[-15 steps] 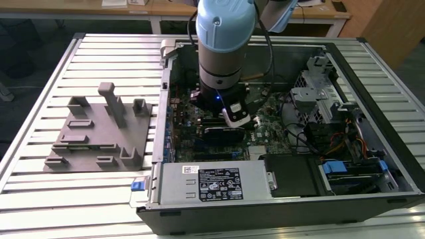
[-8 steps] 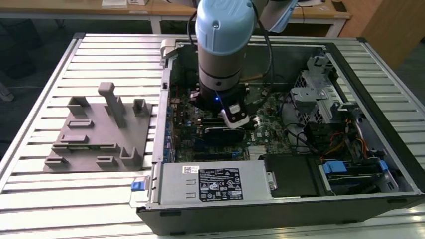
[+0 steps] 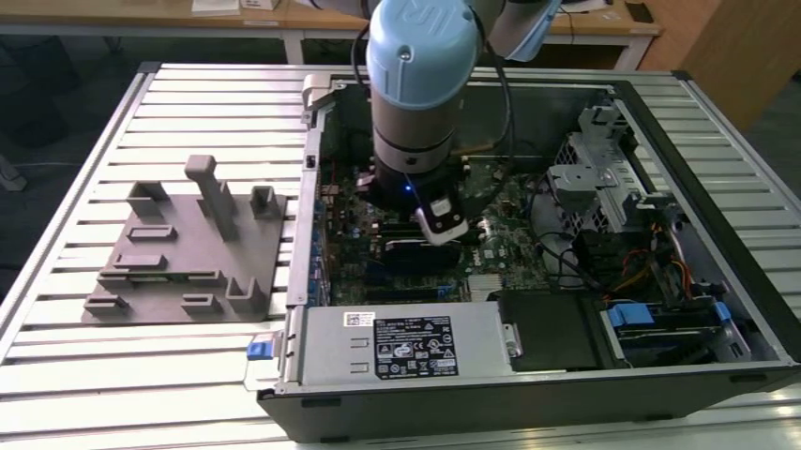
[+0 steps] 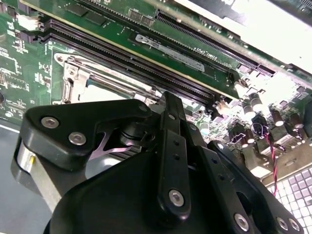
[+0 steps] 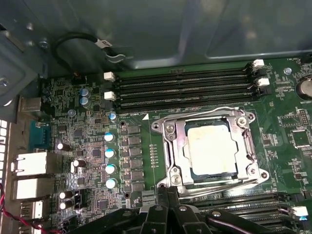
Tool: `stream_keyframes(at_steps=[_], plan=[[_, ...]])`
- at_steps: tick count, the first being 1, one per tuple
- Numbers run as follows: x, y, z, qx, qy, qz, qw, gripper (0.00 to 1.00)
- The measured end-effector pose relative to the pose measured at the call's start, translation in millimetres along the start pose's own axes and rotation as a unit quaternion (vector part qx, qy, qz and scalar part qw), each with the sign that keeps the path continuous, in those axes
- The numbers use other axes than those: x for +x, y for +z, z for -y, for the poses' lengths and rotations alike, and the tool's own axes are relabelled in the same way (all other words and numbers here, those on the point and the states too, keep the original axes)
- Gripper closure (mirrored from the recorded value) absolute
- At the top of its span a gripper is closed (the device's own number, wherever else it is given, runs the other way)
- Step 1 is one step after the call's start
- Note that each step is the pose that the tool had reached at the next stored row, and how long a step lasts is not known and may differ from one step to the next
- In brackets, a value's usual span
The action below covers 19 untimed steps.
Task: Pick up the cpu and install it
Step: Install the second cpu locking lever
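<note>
The cpu [image 5: 212,148] lies flat in the metal-framed socket [image 5: 170,146] on the green motherboard [image 5: 87,146] in the first wrist view; its pale silver top faces up. My gripper [image 5: 167,197] hangs just beside the socket's edge, its black fingers drawn together with nothing between them. In the second wrist view the gripper's black linkage [image 4: 170,161] covers most of the socket [image 4: 73,78]. In the exterior view the arm reaches down into the open computer case [image 3: 651,112], with the gripper [image 3: 441,234] low over the board.
Memory slots [image 5: 185,87] run along one side of the socket, and capacitors [image 5: 109,161] stand on another. A grey plastic fixture [image 3: 188,253] lies on the slatted table at the exterior view's left. A power supply [image 3: 400,347] and a drive cage [image 3: 601,178] crowd the case.
</note>
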State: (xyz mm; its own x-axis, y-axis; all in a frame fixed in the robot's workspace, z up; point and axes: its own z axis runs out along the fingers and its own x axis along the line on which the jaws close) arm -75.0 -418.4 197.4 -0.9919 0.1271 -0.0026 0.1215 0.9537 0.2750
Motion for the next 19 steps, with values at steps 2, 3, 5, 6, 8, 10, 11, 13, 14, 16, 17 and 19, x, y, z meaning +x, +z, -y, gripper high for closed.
stream_keyframes(at_steps=[2, 3, 5, 6, 8, 10, 11, 13, 14, 16, 17, 19], plan=[[0.3, 0.9, 0.2, -0.0006, 0.0, 0.0, 1.0, 0.89], [0.5, 1.3, 0.4, -0.0009, 0.0, 0.0, 1.0, 0.89], [0.8, 1.8, 0.5, -0.0018, 0.0, -0.0002, 1.0, 0.89], [0.9, 2.0, 0.5, -0.0027, 0.0, -0.0003, 1.0, 0.89], [1.2, 2.6, 0.6, -0.0043, 0.0, -0.0005, 1.0, 0.89], [1.5, 3.3, 0.6, -0.0056, 0.0, -0.0006, 1.0, 0.89], [1.6, 3.5, 0.7, -0.0059, 0.0, -0.0007, 1.0, 0.89], [1.7, 4.2, 0.8, -0.0063, 0.0, -0.0007, 1.0, 0.89], [1.8, 4.5, 0.9, -0.0063, 0.0, -0.0008, 1.0, 0.89], [2.0, 5.2, 1.0, -0.0071, 0.0, -0.0009, 1.0, 0.89], [2.1, 5.5, 1.1, -0.0075, 0.0, -0.0009, 1.0, 0.89], [2.3, 6.1, 1.2, -0.0085, 0.0, -0.001, 1.0, 0.89]])
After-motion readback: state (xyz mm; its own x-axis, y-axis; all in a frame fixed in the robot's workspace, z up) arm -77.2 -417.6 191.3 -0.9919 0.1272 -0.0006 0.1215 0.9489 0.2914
